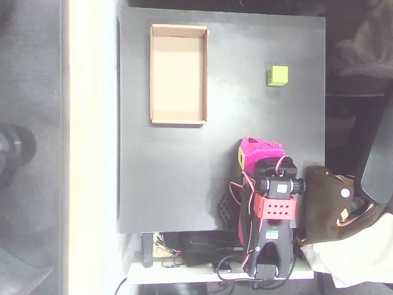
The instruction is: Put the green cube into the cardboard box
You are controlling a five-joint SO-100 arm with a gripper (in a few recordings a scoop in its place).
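Status: no part of the task appears done. The green cube [277,75] sits on the bare black table [184,178], toward the upper right of the overhead view, and nothing is touching it. The cardboard box [178,74] lies toward the upper left, well apart from the cube, and its floor is bare.

Arm: the magenta and black arm [267,203] is folded up near the lower edge of the table. The gripper [255,150] shows as a magenta mass at the arm's upper end, with the cube well above it in the picture and a little to the right. The box lies up and to the left of it, also well apart.

Gripper state: from straight above the fingers are hidden under the magenta body, so how far they are parted cannot be told. Nothing seems to be held in them.

Remaining, by this reading: reach, grasp, carry across, and release in the box.
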